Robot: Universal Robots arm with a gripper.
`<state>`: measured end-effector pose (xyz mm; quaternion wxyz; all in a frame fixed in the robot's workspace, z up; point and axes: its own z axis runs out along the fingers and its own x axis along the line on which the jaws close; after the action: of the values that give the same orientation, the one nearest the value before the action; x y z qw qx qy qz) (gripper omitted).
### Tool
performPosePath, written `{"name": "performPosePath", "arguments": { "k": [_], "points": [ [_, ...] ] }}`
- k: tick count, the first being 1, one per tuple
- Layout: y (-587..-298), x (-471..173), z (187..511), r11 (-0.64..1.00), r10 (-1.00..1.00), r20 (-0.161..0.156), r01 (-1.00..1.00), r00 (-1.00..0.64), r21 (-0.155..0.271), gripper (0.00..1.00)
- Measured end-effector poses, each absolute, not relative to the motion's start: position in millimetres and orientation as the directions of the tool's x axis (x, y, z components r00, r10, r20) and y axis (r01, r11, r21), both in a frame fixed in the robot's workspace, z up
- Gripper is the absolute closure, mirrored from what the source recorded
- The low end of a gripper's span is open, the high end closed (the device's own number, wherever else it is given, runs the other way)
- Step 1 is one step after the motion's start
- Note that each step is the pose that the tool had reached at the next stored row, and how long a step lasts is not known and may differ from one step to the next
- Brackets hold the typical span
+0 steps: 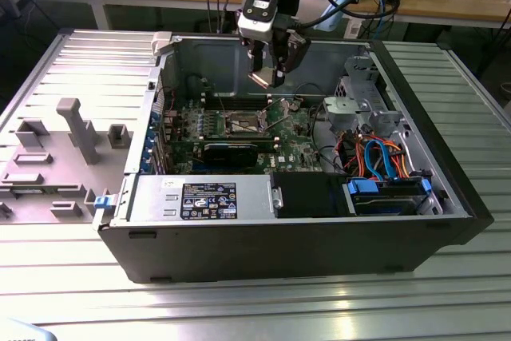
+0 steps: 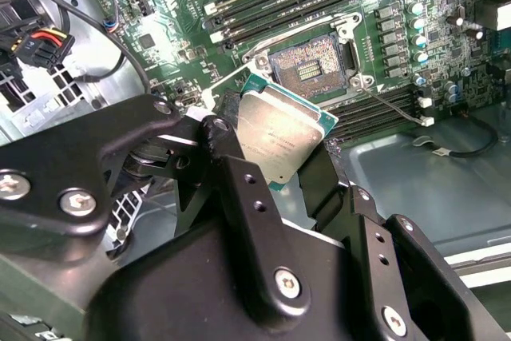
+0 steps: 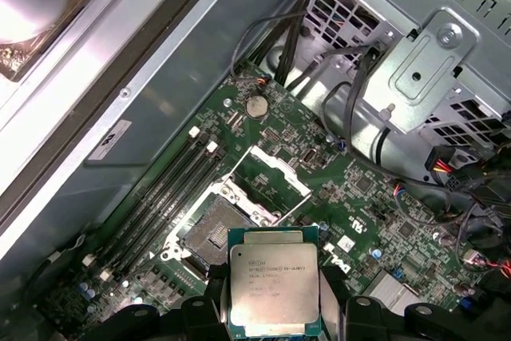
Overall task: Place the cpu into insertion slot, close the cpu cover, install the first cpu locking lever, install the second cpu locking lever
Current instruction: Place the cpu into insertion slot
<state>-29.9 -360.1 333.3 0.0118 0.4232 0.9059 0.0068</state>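
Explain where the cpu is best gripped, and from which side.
By two opposite edges, fingers coming from the metal-face side, as the gripper holds it now. The cpu is a thin flat square, so an edge pinch likely keeps its underside clear for the slot.

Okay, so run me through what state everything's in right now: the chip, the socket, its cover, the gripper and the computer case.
gripper: shut on the chip, up in the air inside the computer case
chip: gripped by its edges, metal face showing, not yet in the socket
socket: empty and uncovered
cover: swung open, off the socket
computer case: lying flat, side open
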Motion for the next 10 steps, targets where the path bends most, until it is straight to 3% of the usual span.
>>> {"name": "performPosePath", "arguments": {
  "k": [10],
  "points": [
    [-360.0,-29.9,333.1,0.629,0.778,-0.018,0.777,-0.629,0.020,0.45]
  ]
}}
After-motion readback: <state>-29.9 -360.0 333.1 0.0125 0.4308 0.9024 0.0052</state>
